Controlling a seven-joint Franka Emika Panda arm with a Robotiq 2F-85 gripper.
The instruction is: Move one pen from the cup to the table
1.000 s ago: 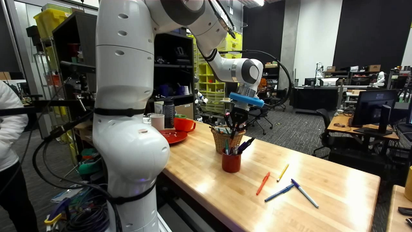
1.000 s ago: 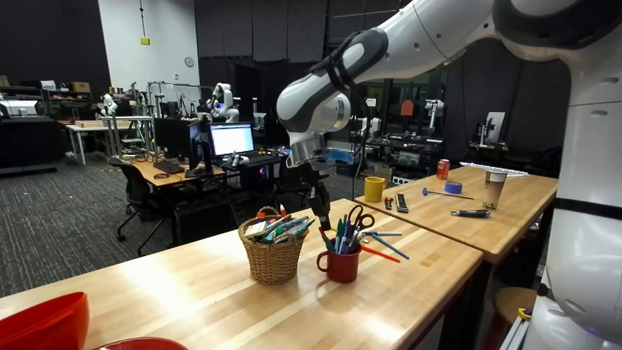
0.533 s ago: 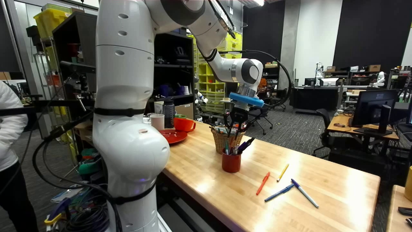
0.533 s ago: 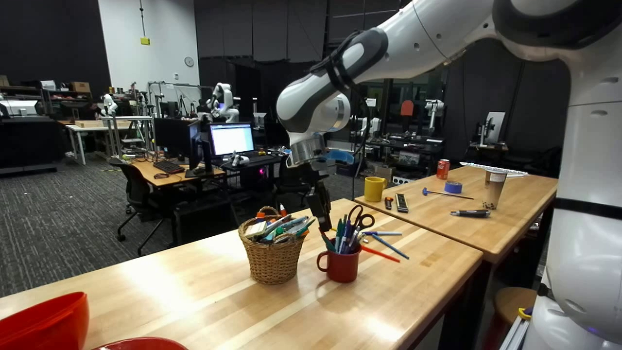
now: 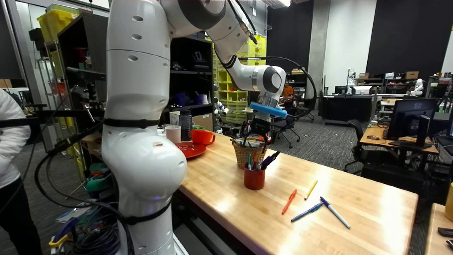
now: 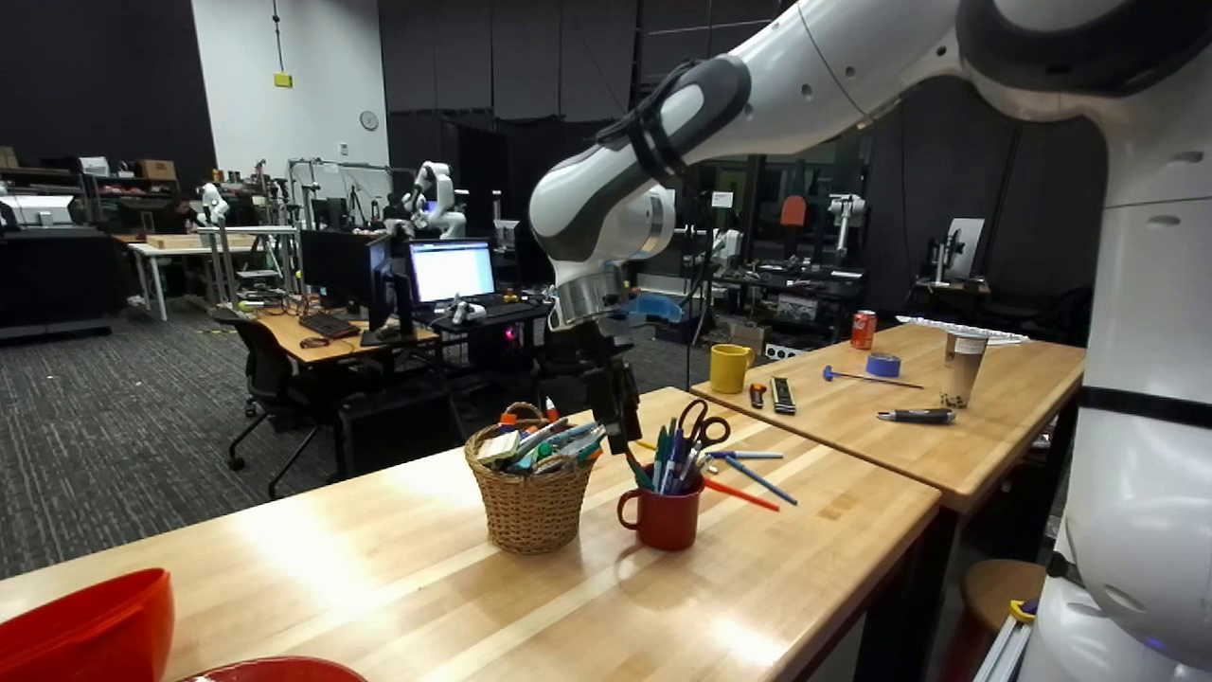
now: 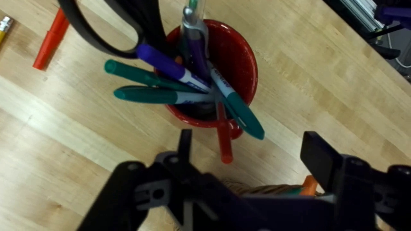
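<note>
While a red pen (image 7: 224, 134) leans from the red mug (image 7: 239, 48), the Robotiq gripper (image 7: 248, 138) hangs nearby, jaws apart.

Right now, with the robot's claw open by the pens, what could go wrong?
The open gripper might pinch the green marker leaning close beside the red pen, taking both. The pens crowd the red cup, so pulling one could drag others or tip the cup. The wicker basket stands close by, so the gripper might bump it.
</note>
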